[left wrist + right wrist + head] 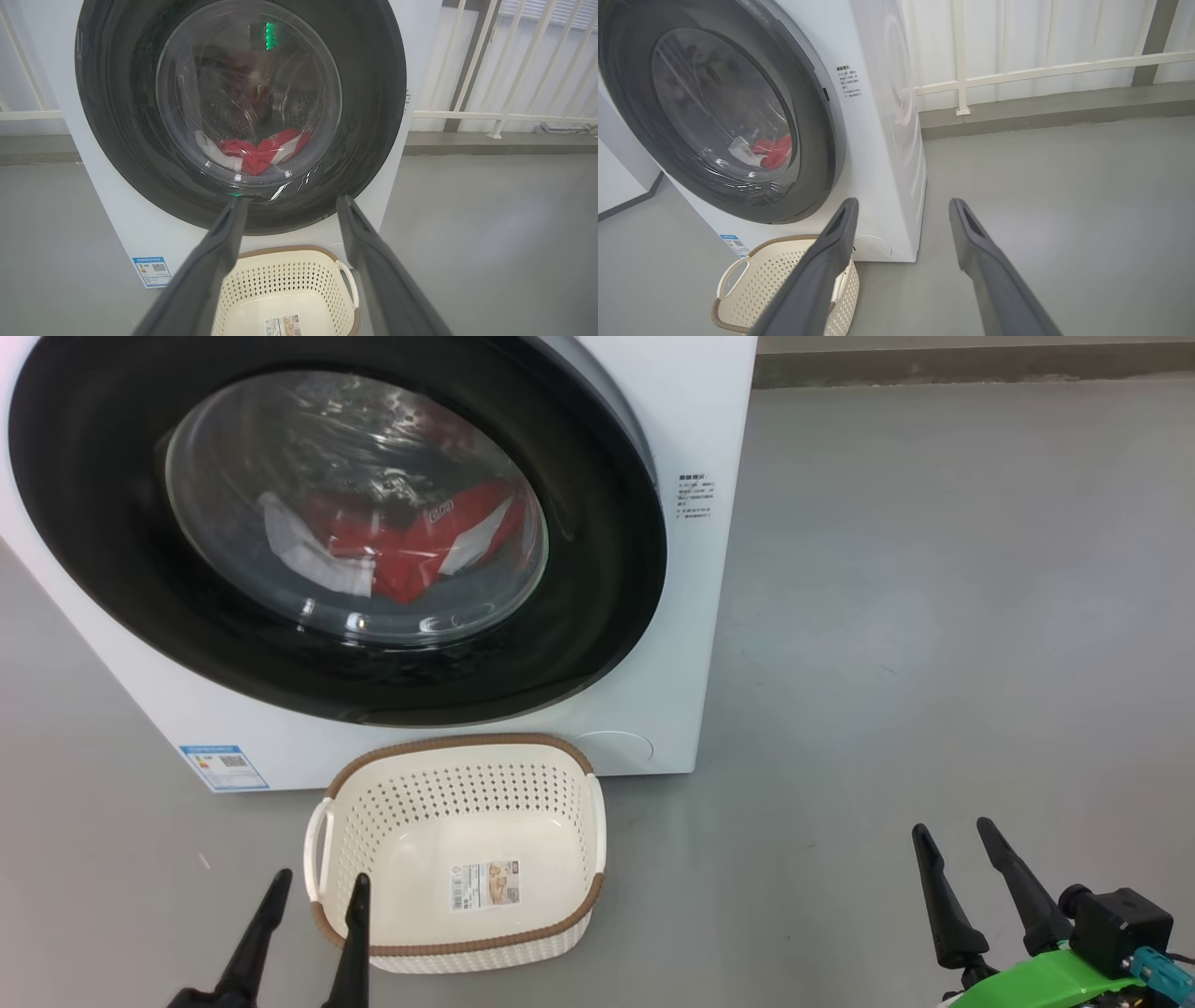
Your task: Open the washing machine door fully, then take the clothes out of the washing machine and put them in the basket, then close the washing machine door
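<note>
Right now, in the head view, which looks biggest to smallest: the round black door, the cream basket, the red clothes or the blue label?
1. Round glossy black-rimmed glass door
2. Cream perforated plastic basket, nearer the camera
3. Red-and-white fabric clothes behind the glass
4. Small blue label

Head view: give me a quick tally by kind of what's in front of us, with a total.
washing machine: 1
washing machine door: 1, shut
basket: 1, no clothes in it
clothes: 1 red-and-white heap behind the glass, pieces not separable
grippers: 2, left gripper and right gripper, jaws open
Total: 6
</note>
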